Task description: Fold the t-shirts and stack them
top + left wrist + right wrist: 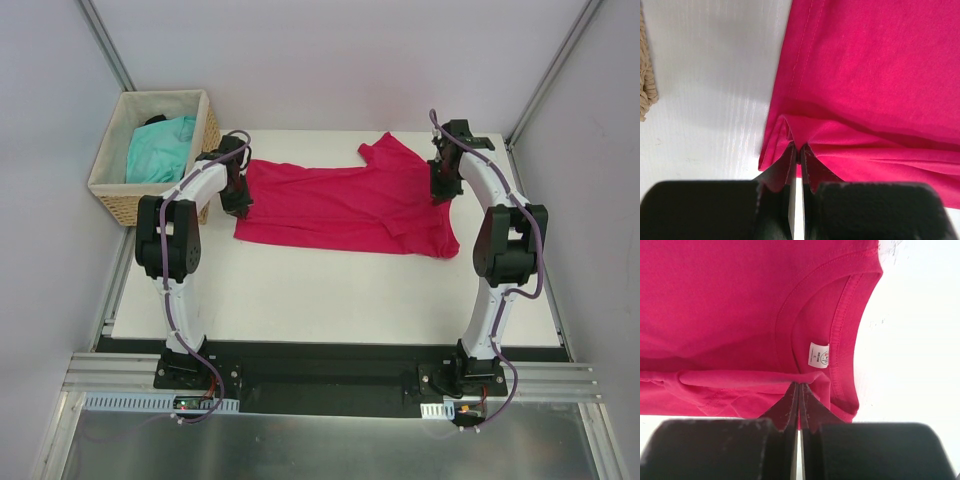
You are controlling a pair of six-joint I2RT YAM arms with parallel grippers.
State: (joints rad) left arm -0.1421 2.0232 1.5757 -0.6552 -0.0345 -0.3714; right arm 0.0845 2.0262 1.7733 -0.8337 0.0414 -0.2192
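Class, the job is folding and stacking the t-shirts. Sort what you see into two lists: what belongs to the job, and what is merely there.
Belongs to the job: crimson-pink t-shirt, pinched at its edges by the left hand and right hand; turquoise t-shirt, bundled in the wicker basket.
Merely there: wicker basket; white table.

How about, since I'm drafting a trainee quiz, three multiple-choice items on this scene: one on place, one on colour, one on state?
1. Where is the turquoise t-shirt? A) in the wicker basket B) on the floor C) on the wall
2. What colour is the neck label of the crimson-pink t-shirt? A) white B) black C) yellow
3. The left gripper is: A) wide open B) shut on the crimson-pink t-shirt C) out of view
Answers: A, it lies in the basket; A, the right wrist view shows white; B, it pinches a fold.
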